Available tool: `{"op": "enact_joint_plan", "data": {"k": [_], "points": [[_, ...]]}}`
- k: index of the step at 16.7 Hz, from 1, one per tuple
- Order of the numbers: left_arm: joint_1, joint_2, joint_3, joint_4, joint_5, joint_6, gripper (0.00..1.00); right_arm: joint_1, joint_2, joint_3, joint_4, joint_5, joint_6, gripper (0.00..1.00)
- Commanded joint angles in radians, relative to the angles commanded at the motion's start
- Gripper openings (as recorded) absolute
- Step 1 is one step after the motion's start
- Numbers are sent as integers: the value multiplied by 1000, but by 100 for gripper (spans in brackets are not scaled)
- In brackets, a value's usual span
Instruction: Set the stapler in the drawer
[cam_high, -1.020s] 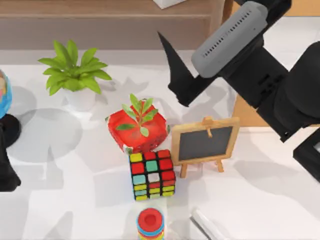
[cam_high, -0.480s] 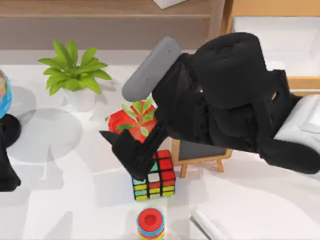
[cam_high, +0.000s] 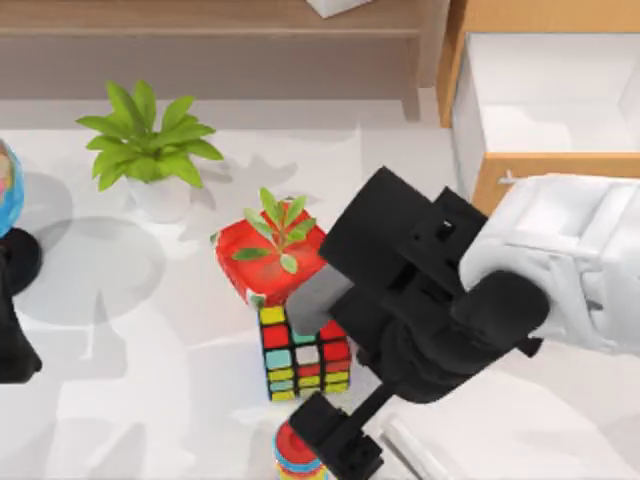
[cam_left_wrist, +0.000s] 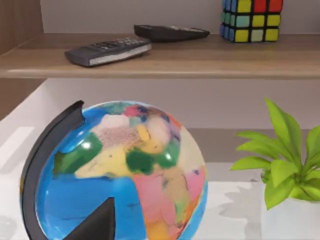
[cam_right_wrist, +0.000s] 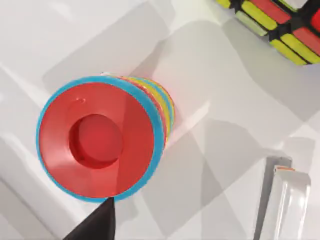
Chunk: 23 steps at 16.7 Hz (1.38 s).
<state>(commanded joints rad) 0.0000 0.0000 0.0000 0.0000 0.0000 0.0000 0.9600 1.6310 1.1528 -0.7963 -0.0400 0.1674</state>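
Left arm (cam_high: 12, 330) sits parked at the desk's left edge, by the globe (cam_left_wrist: 120, 175); whether its pincer is open or closed I cannot tell. Moving right: the right gripper (cam_high: 335, 440) is down at the front edge, hanging over the red ring stack (cam_right_wrist: 100, 137), and its fingers' state I cannot tell either. The stapler (cam_right_wrist: 282, 205) lies just right of it on the front edge, long axis running diagonally toward the front-right corner. The right arm is clearly nearer. The drawer (cam_high: 470, 120) stands open at the back right corner. Half a second ago that gripper was over the colourful cube (cam_high: 305, 355); it has swung forward.

Ring stack (cam_right_wrist: 100, 137) just beside stapler (cam_right_wrist: 280, 205)
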Motion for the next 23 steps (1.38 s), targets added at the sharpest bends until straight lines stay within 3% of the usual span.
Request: {"op": "enact_joint_plan", "data": {"k": [5,11,23], "points": [[0,0,0,0,0,0,100,-17,86,35,-222,32,55,100],[0,0,0,0,0,0,100,-20,93,37,-239,37,58,100],[0,0,0,0,0,0,100,-24,183,-139,31,39,62,100]]}}
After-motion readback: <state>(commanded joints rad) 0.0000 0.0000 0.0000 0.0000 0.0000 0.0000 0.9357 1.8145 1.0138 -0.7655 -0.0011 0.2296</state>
